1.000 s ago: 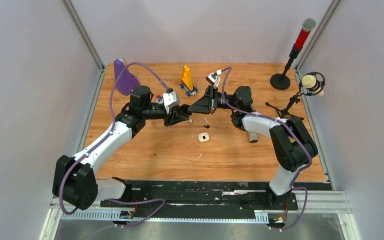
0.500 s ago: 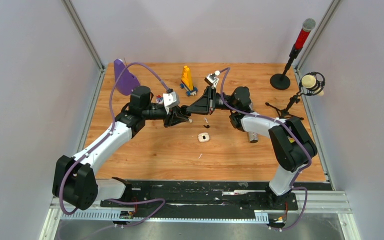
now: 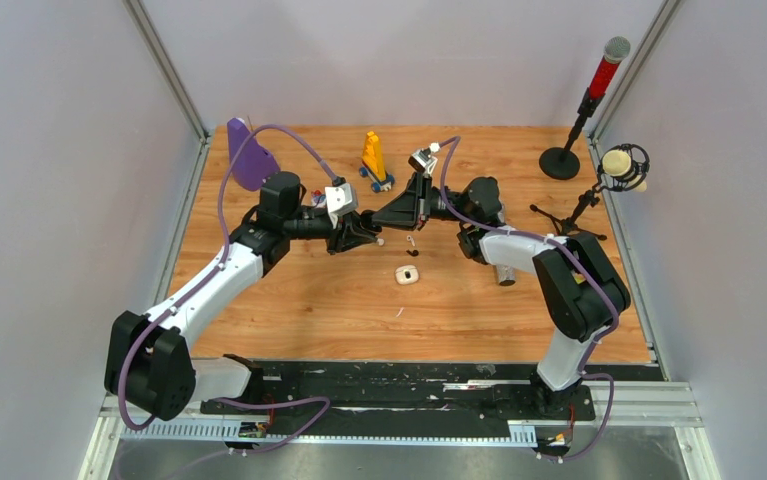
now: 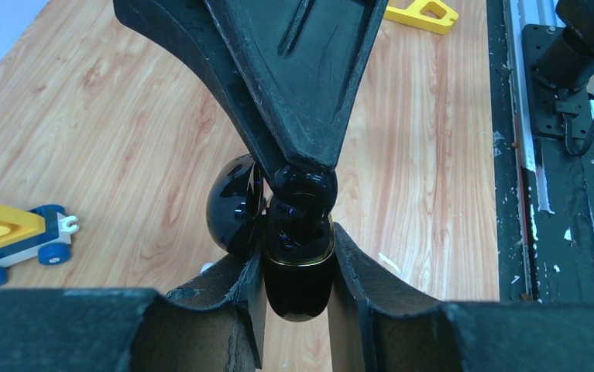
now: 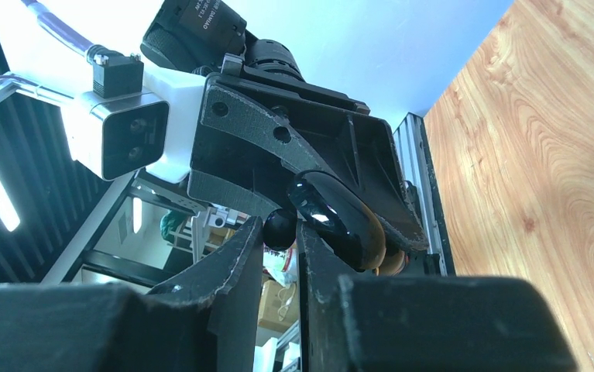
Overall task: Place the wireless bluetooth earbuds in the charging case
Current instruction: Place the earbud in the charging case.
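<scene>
Both arms met above the centre-back of the light wooden tabletop (image 3: 289, 300). Bare wood lay open in front of them and towards the near edge, and grey walls closed both sides. Along the back edge stood a purple plastic piece (image 3: 249, 155), a yellow toy on blue wheels (image 3: 374, 160) and a red-and-black microphone on a round stand (image 3: 589, 100).

The left gripper (image 4: 295, 256) was pinched onto a glossy black pebble-shaped charging case (image 4: 297, 283), its hinged lid (image 4: 231, 205) swung open. The right gripper (image 5: 279, 232) was pressed together on a tiny glossy black earbud (image 5: 279, 227), held at the mouth of the black case and touching it.

In the top view the two claws hid the bud and part of the case. In the wrist views the fingers cut off the case's sides. Whether the bud was seated, or what else sat inside, could not be told.

A white pebble-shaped case (image 3: 406, 274) lay on the wood just in front of the claws, its contents too small to read. A tiny stemmed piece (image 3: 411, 240) lay between it and the grippers, too small to name. A thin white sliver (image 3: 399, 313) lay nearer the front.
</scene>
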